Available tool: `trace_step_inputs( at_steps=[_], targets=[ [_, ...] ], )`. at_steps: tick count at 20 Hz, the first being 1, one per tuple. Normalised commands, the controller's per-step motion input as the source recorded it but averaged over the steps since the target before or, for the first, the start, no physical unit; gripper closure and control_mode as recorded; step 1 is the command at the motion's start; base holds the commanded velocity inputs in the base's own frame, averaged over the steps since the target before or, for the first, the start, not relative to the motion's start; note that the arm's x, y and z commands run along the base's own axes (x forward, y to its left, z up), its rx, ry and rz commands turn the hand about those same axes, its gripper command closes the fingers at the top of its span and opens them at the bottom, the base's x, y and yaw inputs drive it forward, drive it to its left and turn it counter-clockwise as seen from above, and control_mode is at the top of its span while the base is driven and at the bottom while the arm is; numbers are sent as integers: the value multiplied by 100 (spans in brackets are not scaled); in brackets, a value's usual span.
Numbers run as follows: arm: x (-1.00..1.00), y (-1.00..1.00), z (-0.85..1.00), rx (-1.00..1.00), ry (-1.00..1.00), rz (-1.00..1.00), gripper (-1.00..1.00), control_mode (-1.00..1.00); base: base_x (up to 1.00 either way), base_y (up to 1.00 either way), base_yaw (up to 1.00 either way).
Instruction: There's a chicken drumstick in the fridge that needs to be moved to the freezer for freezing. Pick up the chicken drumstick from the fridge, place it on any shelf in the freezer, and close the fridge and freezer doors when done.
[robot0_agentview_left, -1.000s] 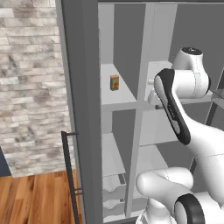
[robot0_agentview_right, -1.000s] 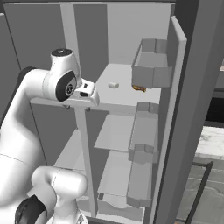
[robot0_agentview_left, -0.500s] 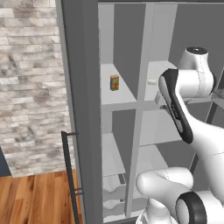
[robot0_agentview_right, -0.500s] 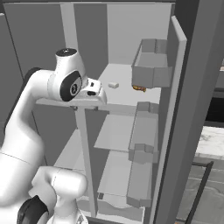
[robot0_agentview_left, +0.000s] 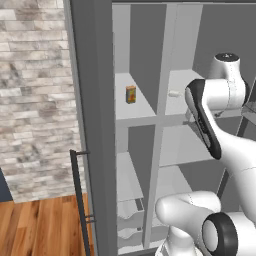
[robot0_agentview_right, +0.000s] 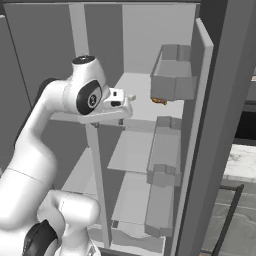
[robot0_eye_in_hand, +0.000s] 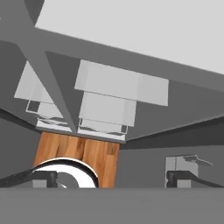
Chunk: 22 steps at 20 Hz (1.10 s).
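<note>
The chicken drumstick (robot0_agentview_right: 159, 101) is a small golden-brown lump on the fridge's upper shelf (robot0_agentview_right: 142, 90), half tucked under a door bin. My gripper (robot0_agentview_right: 129, 98) hovers in front of that same shelf, a short way left of the drumstick and apart from it. In the left base view the gripper (robot0_agentview_left: 173, 93) pokes out just right of the divider (robot0_agentview_left: 159, 130). The hand view looks down, and the fingertips (robot0_eye_in_hand: 43, 177) stand wide apart, open, with nothing between them. Fridge (robot0_agentview_left: 200, 145) and freezer (robot0_agentview_left: 137, 55) both stand open.
A small orange carton (robot0_agentview_left: 130, 94) stands on a freezer shelf. The freezer door (robot0_agentview_left: 92, 125) with its bar handle (robot0_agentview_left: 79, 200) hangs open at left. The fridge door (robot0_agentview_right: 220, 125) carries grey bins (robot0_agentview_right: 172, 75). Drawers (robot0_eye_in_hand: 118, 100) and wood floor (robot0_eye_in_hand: 78, 153) lie below.
The arm has moved the hand rightward across the front of the upper shelf, closing the distance to the drumstick. The fingers remain open.
</note>
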Motion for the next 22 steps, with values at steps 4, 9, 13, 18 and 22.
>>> trace_step_inputs(
  at_steps=[4, 9, 13, 18, 22],
  targets=[
    [7, -48, 8, -2, 5, 14, -100, -100, 0, 0, 0],
    [4, -34, 19, -3, 0, 13, -100, -100, 0, 0, 0],
    [23, -19, 7, 0, 0, 15, -100, -100, 0, 0, 0],
    [33, -6, 0, -1, 0, 15, -100, -100, 0, 0, 0],
    [43, -3, 0, -1, 0, 11, -100, -100, 0, 0, 0]
  ],
)
